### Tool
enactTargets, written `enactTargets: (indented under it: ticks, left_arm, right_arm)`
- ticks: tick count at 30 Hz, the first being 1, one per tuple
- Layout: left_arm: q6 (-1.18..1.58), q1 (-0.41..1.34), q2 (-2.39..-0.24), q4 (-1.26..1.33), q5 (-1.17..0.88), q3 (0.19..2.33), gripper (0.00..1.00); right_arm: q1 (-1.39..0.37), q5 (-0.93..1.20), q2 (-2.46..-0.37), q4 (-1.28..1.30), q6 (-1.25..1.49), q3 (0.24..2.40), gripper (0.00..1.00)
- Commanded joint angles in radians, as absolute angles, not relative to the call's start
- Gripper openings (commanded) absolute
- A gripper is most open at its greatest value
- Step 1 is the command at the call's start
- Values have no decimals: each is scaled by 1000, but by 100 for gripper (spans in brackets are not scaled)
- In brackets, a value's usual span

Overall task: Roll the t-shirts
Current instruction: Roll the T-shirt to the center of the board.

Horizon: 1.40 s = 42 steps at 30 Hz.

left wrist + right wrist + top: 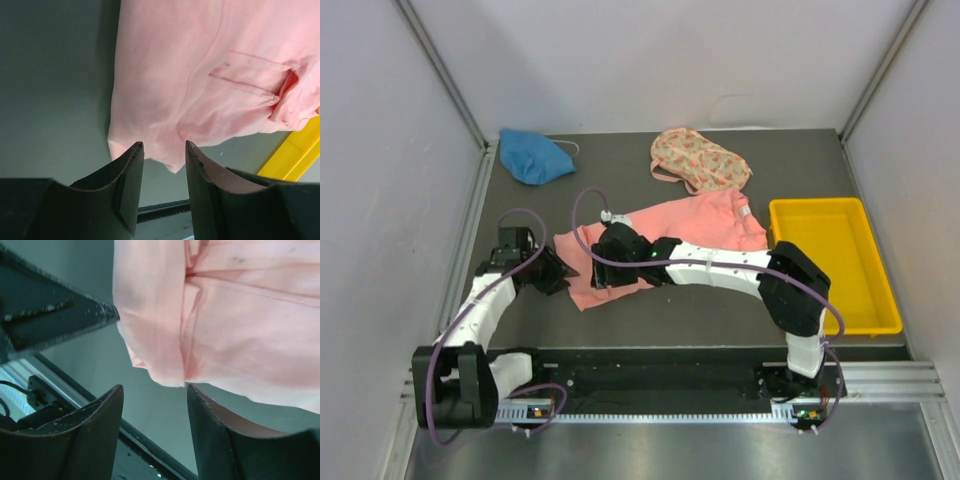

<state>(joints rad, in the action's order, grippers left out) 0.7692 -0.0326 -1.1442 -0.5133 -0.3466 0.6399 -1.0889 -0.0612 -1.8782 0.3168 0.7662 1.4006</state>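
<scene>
- Nearest, the left gripper [164, 146] and right gripper [154, 388] — both with jaws apart, holding nothing — sit side by side at the pink shirt [695, 225]'s near-left hem.
- It lies flat just ahead of both, long axis running far-right toward the tray [880, 300]; a roll would go that way.
- Farther back: blue shirt [533, 155], floral shirt [700, 160] — both bunched.

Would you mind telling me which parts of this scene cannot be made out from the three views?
Top view: the right arm covers part of the near edge of the pink shirt; its white tag is too small to read.
Left wrist view: the shirt runs off the top and right edges; only a corner of the yellow tray shows.
Right wrist view: the shirt is cut off likewise.
</scene>
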Motion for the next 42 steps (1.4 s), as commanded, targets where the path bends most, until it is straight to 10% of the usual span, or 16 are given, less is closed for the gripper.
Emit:
enactTargets:
  ticks: [1, 21, 34, 42]
  left_arm:
    - [853, -29, -1025, -488, -359, 585, 45]
    - [974, -23, -940, -488, -425, 469, 65]
    - [988, -18, -968, -425, -423, 472, 56]
    - [946, -6, -1026, -442, -371, 523, 50]
  right_arm:
    - [-1083, 36, -1920, 218, 841, 1416, 55]
    - [-1081, 18, -1985, 167, 919, 1365, 55]
    - [-1083, -40, -1954, 268, 842, 1460, 15]
    - [-1100, -94, -2003, 368, 747, 1589, 13]
